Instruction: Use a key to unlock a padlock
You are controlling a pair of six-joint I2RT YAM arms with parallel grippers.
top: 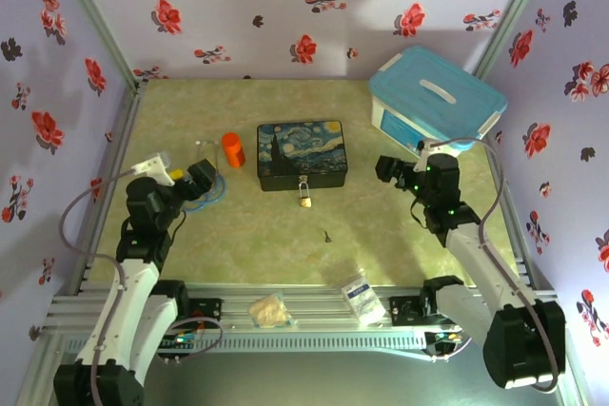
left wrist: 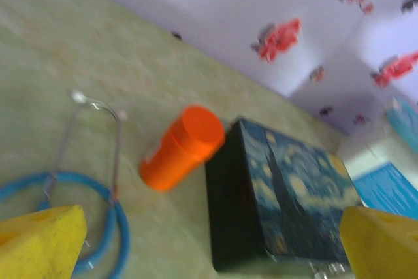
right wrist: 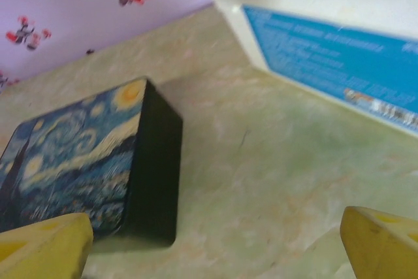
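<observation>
Top external view: the padlock (top: 304, 199) sits at the painted box's (top: 302, 154) front edge, and the key (top: 326, 235) lies apart on the surface, nearer the arms. The left fingers (left wrist: 39, 243) and right fingers (right wrist: 39, 246) are spread and empty. Fetching the key comes first, likely needing a precise pinch.

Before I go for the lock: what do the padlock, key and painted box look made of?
The padlock: likely a brass body, going by its yellow-gold tint, with a pale metal shackle. The key: dark and thin, probably metal; too small to confirm. The box: printed starry-night lid, black sides, crisp edges; possibly tin, though painted wood or card can't be ruled out.
</observation>
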